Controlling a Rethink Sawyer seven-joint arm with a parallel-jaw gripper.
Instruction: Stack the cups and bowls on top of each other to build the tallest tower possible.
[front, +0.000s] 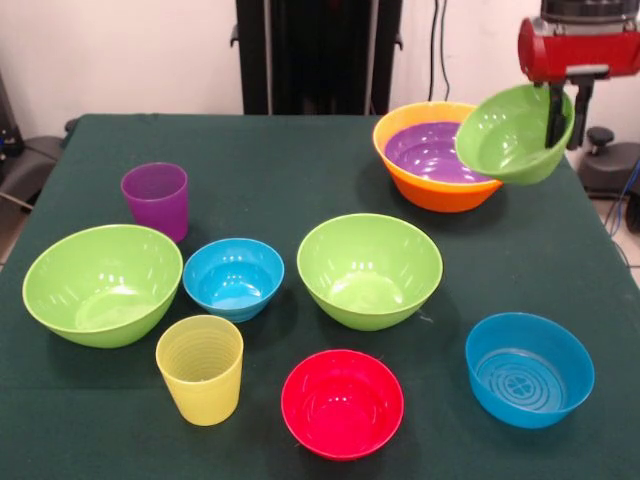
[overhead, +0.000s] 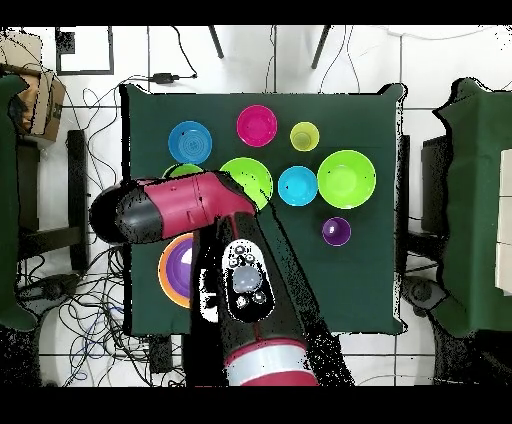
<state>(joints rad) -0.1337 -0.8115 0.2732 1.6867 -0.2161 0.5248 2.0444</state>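
Nearest the camera in the front view, the pink-red bowl (front: 342, 403) sits close to the bottom edge of the table (front: 300, 170), with the ribbed yellow cup (front: 200, 368) just to its left and a blue bowl (front: 529, 369) at lower right, near the table's right edge. Across the middle of the frame stand a lime green bowl (front: 103, 284) at left, a smaller blue bowl (front: 233, 278) beside it, and another lime green bowl (front: 369, 270) at centre; narrow strips of green cloth separate them. The purple cup (front: 156, 200) stands apart at upper left. Open table lies along the top edge, left of centre.

At upper right, the tower (front: 435, 155) is the orange bowl with the shallow purple bowl (front: 428, 152) nested inside, close to the table's far right corner. The end effector (front: 556, 115) pinches the rim of a third lime green bowl (front: 510, 135), tilted and held in the air just right of the orange rim. In the overhead view the arm (overhead: 190, 208) covers most of this bowl.
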